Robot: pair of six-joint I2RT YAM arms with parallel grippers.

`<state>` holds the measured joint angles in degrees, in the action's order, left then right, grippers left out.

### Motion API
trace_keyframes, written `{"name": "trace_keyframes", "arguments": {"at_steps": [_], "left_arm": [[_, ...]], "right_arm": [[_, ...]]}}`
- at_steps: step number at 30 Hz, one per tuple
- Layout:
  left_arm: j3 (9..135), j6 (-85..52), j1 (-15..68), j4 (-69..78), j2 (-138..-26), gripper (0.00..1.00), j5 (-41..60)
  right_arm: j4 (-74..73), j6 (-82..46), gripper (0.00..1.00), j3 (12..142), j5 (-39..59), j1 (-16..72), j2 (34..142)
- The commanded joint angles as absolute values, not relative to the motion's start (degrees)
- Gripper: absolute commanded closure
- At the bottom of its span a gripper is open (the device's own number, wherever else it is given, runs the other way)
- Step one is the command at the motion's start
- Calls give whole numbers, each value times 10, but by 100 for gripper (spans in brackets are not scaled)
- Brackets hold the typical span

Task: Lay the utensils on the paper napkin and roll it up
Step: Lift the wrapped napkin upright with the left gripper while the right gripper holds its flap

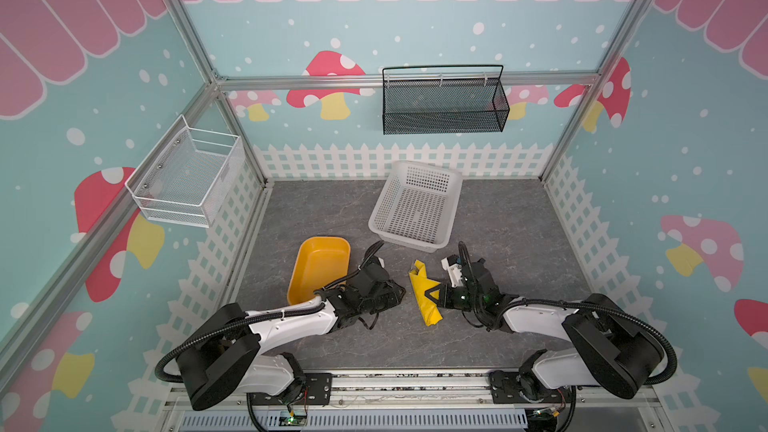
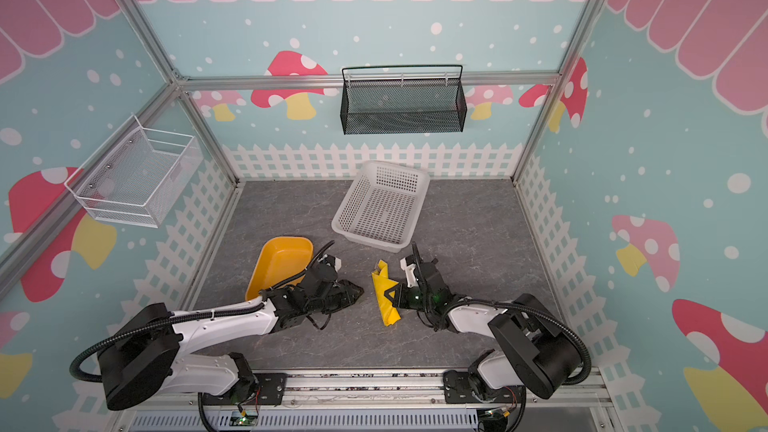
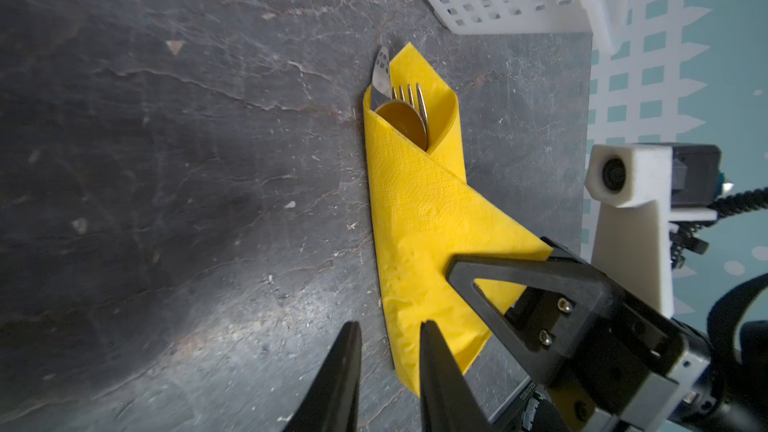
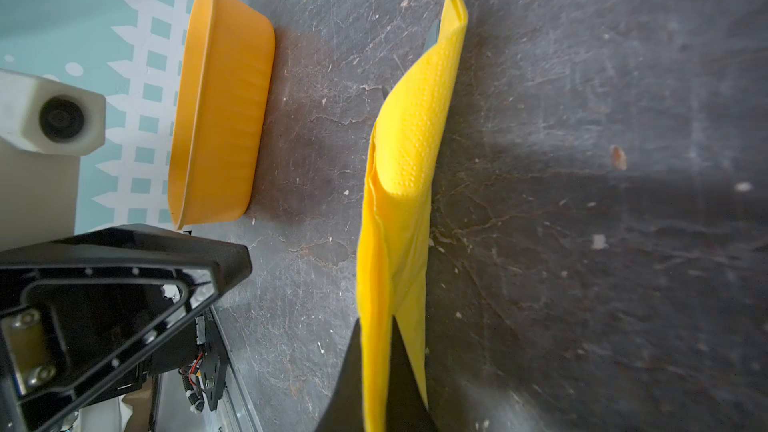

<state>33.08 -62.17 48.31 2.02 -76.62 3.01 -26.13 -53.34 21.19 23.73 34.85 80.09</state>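
Left wrist view showed paper napkin [image 3: 415, 209] rolled around fork [image 3: 409, 95], knife [image 3: 381, 72], spoon [image 3: 403, 122]; task looked nearly finished. Right gripper [image 1: 429, 294] clenched its flap at three o'clock; left gripper [image 1: 400, 289] sat unclenched at nine.

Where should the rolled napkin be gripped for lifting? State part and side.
Grip the paper napkin mid-roll from above, closing on its long sides. It lies flat, a narrow roll; the utensils poke from its open far end, so an end pinch may spill them.
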Motion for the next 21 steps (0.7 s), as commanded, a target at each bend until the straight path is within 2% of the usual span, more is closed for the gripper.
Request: {"name": "trace_keyframes", "arguments": {"at_steps": [1,3,10,21], "left_arm": [[316,-622,477,13,-749,72,10],[307,-624,474,23,-742,71,12],[277,-625,458,50,-707,59,19],[218,-621,424,170,-641,31,64]], "right_arm": [[-264,-520,97,223,250,347,791],[-271,-519,98,222,256,347,782],[-282,-514,100,221,280,347,749],[-315,-516,100,237,353,347,693]]}}
